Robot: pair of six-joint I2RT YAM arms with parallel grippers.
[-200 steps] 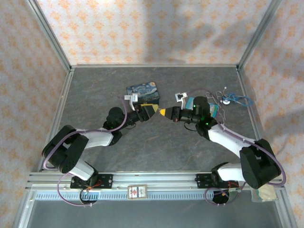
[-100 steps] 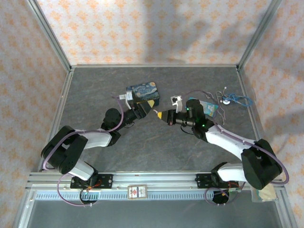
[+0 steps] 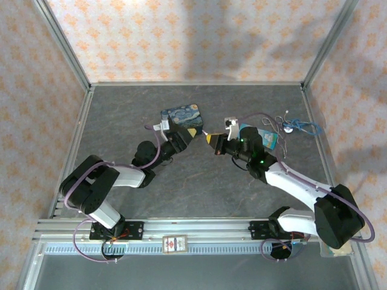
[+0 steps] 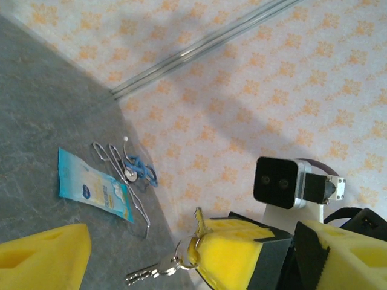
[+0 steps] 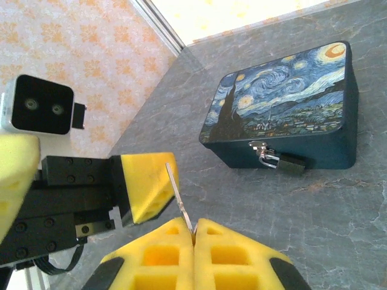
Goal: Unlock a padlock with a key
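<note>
A small dark padlock (image 5: pixel 286 162) with a silvery shackle hangs on the hasp at the front of the blue painted tin (image 5: pixel 284 109) (image 3: pixel 180 116), which lies behind both grippers. My right gripper (image 5: pixel 193 238) is shut on the key (image 5: pixel 177 188), whose blade sticks up from the yellow pads. In the left wrist view the rest of the key bunch (image 4: pixel 154 272) dangles on a ring under those pads. My left gripper (image 3: pixel 190 133) stands open just left of the right gripper (image 3: pixel 211 139), facing it, one yellow finger (image 5: pixel 145 181) close beside the blade.
A silver stethoscope with blue tubing lies at the back right, and a blue and white packet (image 3: pixel 266 138) lies just behind the right arm. Metal frame rails and patterned walls close in the table on three sides.
The left gripper has barely shifted. The right gripper pushed left with the key, then drew back a little toward the rear.
</note>
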